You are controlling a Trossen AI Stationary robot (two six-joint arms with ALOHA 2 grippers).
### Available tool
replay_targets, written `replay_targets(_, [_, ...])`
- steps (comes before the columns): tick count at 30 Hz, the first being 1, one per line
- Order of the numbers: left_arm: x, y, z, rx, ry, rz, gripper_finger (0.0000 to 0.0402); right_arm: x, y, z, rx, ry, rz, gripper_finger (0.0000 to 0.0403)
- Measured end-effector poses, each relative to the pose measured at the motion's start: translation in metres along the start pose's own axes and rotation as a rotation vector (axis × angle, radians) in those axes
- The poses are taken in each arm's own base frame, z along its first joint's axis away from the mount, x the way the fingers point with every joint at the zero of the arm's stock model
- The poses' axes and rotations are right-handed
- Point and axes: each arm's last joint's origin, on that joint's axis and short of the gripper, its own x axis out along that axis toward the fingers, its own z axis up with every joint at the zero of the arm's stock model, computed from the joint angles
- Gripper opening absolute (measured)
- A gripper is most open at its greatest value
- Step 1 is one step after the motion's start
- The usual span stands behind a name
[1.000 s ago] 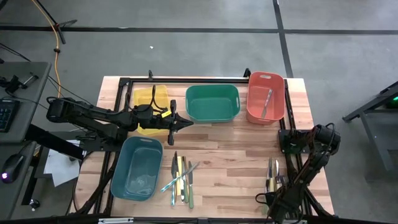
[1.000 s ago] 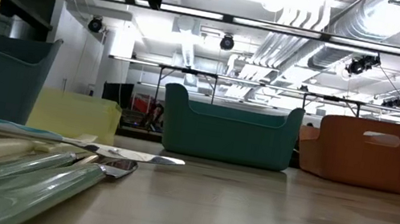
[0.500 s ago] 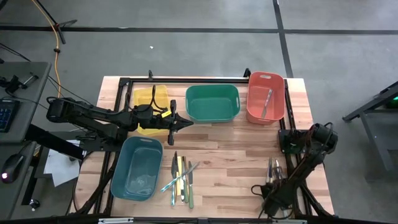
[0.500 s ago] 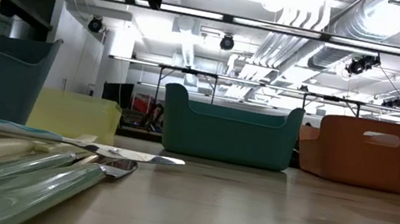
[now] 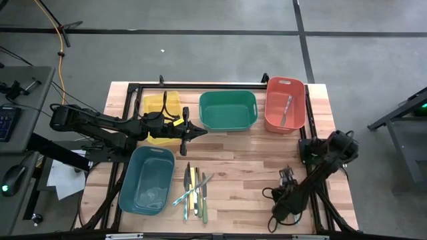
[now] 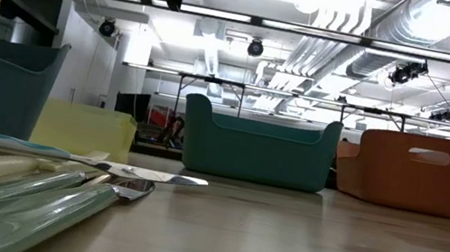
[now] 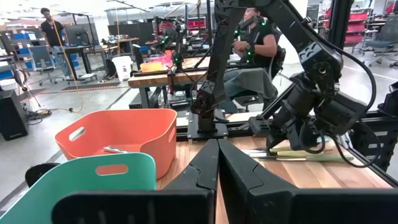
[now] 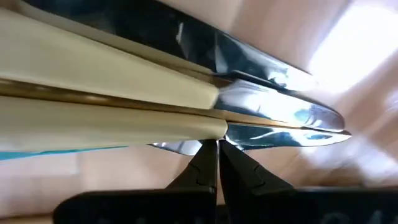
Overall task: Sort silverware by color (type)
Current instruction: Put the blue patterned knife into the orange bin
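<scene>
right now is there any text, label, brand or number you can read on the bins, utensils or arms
None can be read.
Green bin, red bin, yellow bin, teal bin: plain, no labels.
Silverware: no markings visible.
Left gripper and right gripper: no legible brand.
Room behind, low view: no readable signs.

The left arm reached in level from the left side, its left gripper [image 5: 200, 131] shut with fingers pressed together. The right arm bent down low at the near right, its right gripper [image 5: 290, 185] closed too.
</scene>
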Motion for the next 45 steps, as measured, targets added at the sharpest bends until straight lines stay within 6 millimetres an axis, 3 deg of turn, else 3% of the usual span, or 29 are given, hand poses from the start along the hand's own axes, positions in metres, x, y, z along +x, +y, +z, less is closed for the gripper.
replay_targets(25, [0.0,0.0,-0.001,0.0,0.015,-0.001,0.0003,0.003,-0.092,0.043,-0.075,-0.021,-0.18,0.0])
replay_targets(35, [0.0,0.0,-0.001,0.0,0.015,-0.001,0.0003,0.006,-0.121,0.058,-0.076,-0.082,-0.177,0.0])
replay_targets(40, [0.0,0.0,-0.001,0.0,0.016,-0.001,0.0003,0.002,-0.129,0.051,-0.07,-0.049,-0.219,0.0])
replay_targets(45, [0.0,0.0,-0.001,0.0,0.016,-0.001,0.0003,-0.02,-0.136,0.036,0.047,-0.142,-0.243,0.0])
